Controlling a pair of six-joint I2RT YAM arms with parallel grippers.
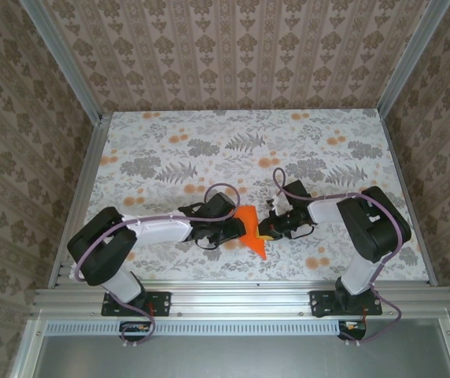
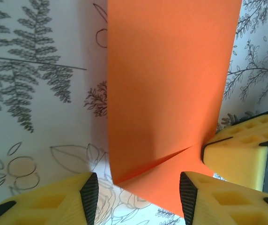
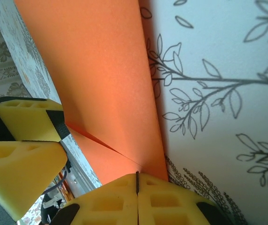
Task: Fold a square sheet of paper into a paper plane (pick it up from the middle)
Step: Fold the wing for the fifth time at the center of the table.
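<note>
From above, the paper (image 1: 250,230) is seen between the two hands, by the near edge of the tabletop (image 1: 170,142). Its long side runs from far to near, with a point toward the arm bases. The left hand (image 1: 226,228) is just left of it, and the right hand (image 1: 274,228) is at its right edge.

In the left wrist view, the left fingers (image 2: 49,204) are set apart. A paper corner lies between them and is not pinched.

In the right wrist view, the right fingers (image 3: 171,201) are pressed together on the paper's edge, where a fold line ends.

Matt orange paper (image 2: 171,84), smooth floral-print table surface (image 1: 170,126), brushed metal frame rail (image 1: 241,299)
</note>
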